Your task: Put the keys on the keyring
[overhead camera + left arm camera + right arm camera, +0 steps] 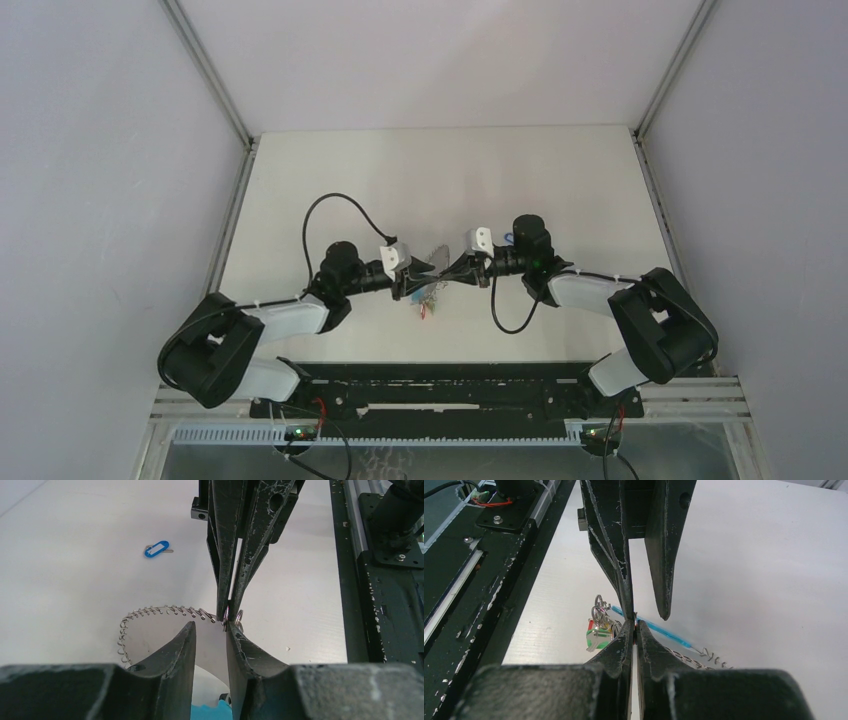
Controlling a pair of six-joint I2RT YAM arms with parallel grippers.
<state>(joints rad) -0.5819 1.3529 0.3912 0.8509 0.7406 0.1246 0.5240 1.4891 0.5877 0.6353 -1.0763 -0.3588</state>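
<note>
The keyring [165, 609] is a thin wire loop strung with small silver rings, held above the table between both grippers. It also shows in the top view [430, 296]. Its green and red bits [599, 632] and a cyan strip [656, 628] hang in the right wrist view. My right gripper [635, 625] is shut on a small ring of the keyring; it also shows in the left wrist view [227, 611]. My left gripper [211, 626] is open, its right finger touching that ring. The blue-headed key [156, 549] lies alone on the table, beyond the right wrist [508, 238].
The black rail [380, 605] with the arm bases runs along the near table edge, well back from the grippers. Grey walls enclose the table on three sides. A black cable [335, 205] loops over the left arm.
</note>
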